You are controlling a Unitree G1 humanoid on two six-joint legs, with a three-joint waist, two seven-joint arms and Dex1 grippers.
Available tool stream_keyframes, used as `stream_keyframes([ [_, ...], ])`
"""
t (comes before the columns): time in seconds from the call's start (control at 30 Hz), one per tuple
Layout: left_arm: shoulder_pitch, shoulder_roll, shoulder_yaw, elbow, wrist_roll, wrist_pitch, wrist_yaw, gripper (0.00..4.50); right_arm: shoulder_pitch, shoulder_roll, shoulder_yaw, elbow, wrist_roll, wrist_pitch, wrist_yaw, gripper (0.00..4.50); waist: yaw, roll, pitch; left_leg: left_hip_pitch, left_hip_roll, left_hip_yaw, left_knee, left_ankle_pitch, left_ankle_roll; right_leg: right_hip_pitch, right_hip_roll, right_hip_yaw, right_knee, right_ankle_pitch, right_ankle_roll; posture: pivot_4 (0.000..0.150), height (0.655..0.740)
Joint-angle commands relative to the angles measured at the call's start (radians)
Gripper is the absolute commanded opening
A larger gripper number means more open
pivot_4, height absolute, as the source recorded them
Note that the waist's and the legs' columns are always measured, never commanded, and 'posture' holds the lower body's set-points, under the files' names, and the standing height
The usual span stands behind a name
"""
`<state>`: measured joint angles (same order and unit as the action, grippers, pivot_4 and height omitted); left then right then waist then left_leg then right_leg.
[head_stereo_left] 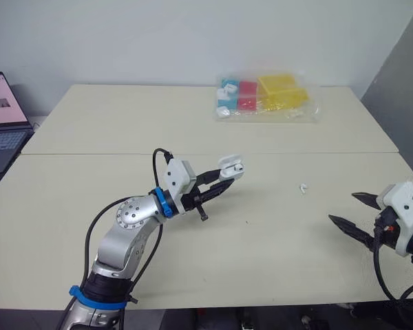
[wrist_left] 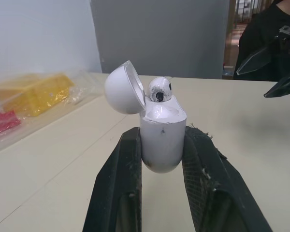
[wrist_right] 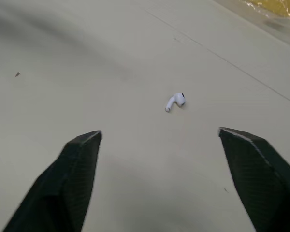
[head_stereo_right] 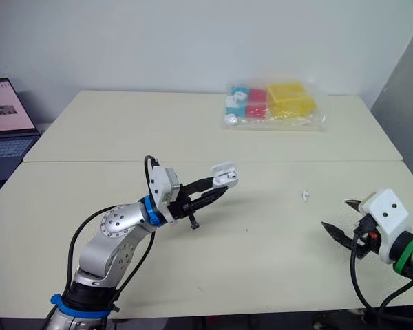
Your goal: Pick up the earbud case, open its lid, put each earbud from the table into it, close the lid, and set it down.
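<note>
Earbud case (wrist_left: 162, 137): smooth white plastic, glossy, small dark scuffs on the front. Lid (wrist_left: 122, 89): same shell, silvery metallic-looking rim. Seated earbud (wrist_left: 159, 90): glossy white plastic, dark grille. Loose earbud (wrist_right: 175, 101): glossy white plastic. Left gripper (wrist_left: 163, 131) and right gripper (wrist_right: 160, 133): fingers black, matt, finely textured. Table (head_stereo_left: 124, 206): beige, matt, smooth. Bag (head_stereo_left: 310, 106): clear crinkled film, shiny.

Bright, even indoor light. The earbud case (wrist_left: 162, 140) in the left gripper (head_stereo_left: 224, 180) carries soft highlights on its lid; the earbud (wrist_right: 175, 101) ahead of the right gripper (wrist_right: 159, 137) casts only a faint shadow.
</note>
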<state>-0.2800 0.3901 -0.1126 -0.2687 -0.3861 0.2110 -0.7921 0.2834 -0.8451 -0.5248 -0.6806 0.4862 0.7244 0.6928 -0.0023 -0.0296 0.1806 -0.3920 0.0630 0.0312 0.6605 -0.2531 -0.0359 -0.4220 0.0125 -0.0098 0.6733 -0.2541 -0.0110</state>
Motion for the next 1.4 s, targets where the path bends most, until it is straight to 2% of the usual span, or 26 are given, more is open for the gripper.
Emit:
stream_keyframes([
  [0.03, 0.004, 0.006, 0.013, -0.052, 0.000, -0.015, 0.007, 0.78, -0.046, -0.014, 0.050, 0.001, -0.056, 0.015, -0.059, 4.50, -0.001, 0.000, 0.000, 0.000, 0.000, 0.000, 0.000, 0.000, 0.000, 0.000, 0.000, 0.000, 0.000, 0.000, 0.000, 0.150, 0.7400],
  [0.23, 0.017, 0.011, 0.006, -0.065, 0.008, -0.013, 0.009, 0.78, -0.330, 0.070, 0.265, 0.097, -0.094, 0.261, -0.262, 4.50, -0.014, -0.001, 0.001, 0.001, 0.000, 0.000, 0.000, 0.000, 0.000, 0.000, 0.000, 0.001, 0.001, 0.001, 0.001, 0.150, 0.7400],
  [0.37, 0.018, 0.010, 0.004, -0.068, 0.009, -0.009, 0.012, 0.78, -0.400, 0.097, 0.304, 0.132, -0.099, 0.304, -0.291, 4.50, -0.007, -0.001, 0.001, -0.001, 0.000, -0.001, -0.001, 0.000, 0.000, -0.001, 0.001, 0.000, 0.000, 0.000, 0.000, 0.150, 0.7400],
  [0.5, 0.021, 0.011, -0.001, -0.074, 0.012, -0.009, 0.014, 0.78, -0.575, 0.205, 0.408, 0.341, -0.168, 0.294, -0.377, 4.50, -0.011, -0.001, 0.000, -0.004, 0.000, 0.001, 0.000, 0.000, 0.000, -0.002, 0.001, 0.003, -0.002, 0.001, 0.001, 0.150, 0.7400],
  [0.8, 0.024, 0.012, -0.006, -0.079, 0.015, -0.009, 0.016, 0.78, -0.630, 0.274, 0.479, 0.512, -0.261, 0.188, -0.398, 4.50, -0.001, -0.001, 0.000, -0.005, 0.000, 0.000, 0.000, 0.000, 0.000, -0.003, 0.000, 0.002, -0.002, 0.001, 0.001, 0.150, 0.7400],
  [1.17, 0.021, 0.009, -0.013, -0.075, 0.017, -0.011, 0.013, 0.78, -0.646, 0.354, 0.443, 0.608, -0.277, 0.166, -0.422, 4.50, -0.006, -0.001, 0.000, 0.001, 0.000, 0.001, 0.001, 0.000, 0.000, 0.000, 0.001, 0.002, 0.002, 0.001, 0.001, 0.150, 0.7400],
  [1.27, 0.018, 0.009, -0.012, -0.073, 0.017, -0.012, 0.012, 0.78, -0.651, 0.360, 0.425, 0.614, -0.259, 0.206, -0.416, 3.90, -0.006, -0.001, 0.000, 0.001, 0.000, 0.001, 0.001, 0.000, 0.000, 0.000, 0.001, 0.002, 0.003, 0.001, 0.001, 0.150, 0.7400],
  [1.37, 0.018, 0.008, -0.015, -0.073, 0.019, -0.013, 0.012, 0.78, -0.651, 0.358, 0.424, 0.609, -0.253, 0.220, -0.408, 2.88, -0.006, -0.001, 0.000, 0.001, 0.000, 0.001, 0.001, 0.000, 0.000, 0.000, 0.001, 0.002, 0.002, 0.001, 0.001, 0.150, 0.7400],
  [1.4, 0.018, 0.008, -0.015, -0.072, 0.019, -0.014, 0.012, 0.78, -0.649, 0.357, 0.425, 0.605, -0.249, 0.225, -0.405, 2.41, -0.005, -0.001, 0.000, 0.001, 0.000, 0.001, 0.001, 0.000, 0.000, 0.000, 0.001, 0.002, 0.002, 0.001, 0.001, 0.150, 0.7400],
])
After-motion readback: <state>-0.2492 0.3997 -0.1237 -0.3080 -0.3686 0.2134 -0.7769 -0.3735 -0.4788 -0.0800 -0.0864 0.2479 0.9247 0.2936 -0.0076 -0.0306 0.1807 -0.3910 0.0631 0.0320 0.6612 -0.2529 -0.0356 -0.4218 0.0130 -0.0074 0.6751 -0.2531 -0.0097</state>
